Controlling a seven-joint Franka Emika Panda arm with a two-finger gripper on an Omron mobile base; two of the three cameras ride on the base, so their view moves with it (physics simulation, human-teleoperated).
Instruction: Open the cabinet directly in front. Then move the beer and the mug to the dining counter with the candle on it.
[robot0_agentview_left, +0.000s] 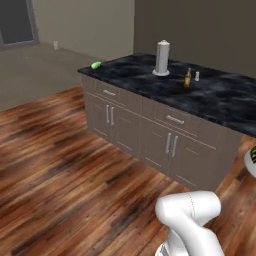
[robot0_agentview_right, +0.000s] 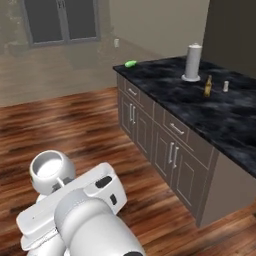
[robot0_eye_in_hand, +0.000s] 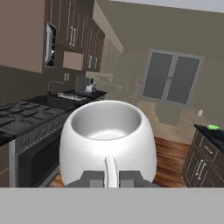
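My gripper (robot0_eye_in_hand: 111, 177) is shut on the handle of the white mug (robot0_eye_in_hand: 107, 139), which stays upright with its open top showing. In the right base view the mug (robot0_agentview_right: 51, 171) hangs over the wooden floor, left of the dining counter (robot0_agentview_right: 220, 117). On that black marble top the amber beer (robot0_agentview_right: 207, 86) stands upright, with the small cream candle (robot0_agentview_right: 225, 86) just to its right. From the left base view the beer (robot0_agentview_left: 187, 78) and candle (robot0_agentview_left: 197, 76) stand close together on the dining counter (robot0_agentview_left: 220, 100). Brown wall cabinets (robot0_eye_in_hand: 72, 30) hang far off at the upper left of the hand view.
A tall grey cylinder (robot0_agentview_right: 193, 62) on a round base stands on the counter behind the beer, and a green object (robot0_agentview_right: 130, 63) lies at its far corner. A stove (robot0_eye_in_hand: 26, 122) and dark worktop are on the hand view's left. Grey double doors (robot0_agentview_right: 62, 20) close the far wall.
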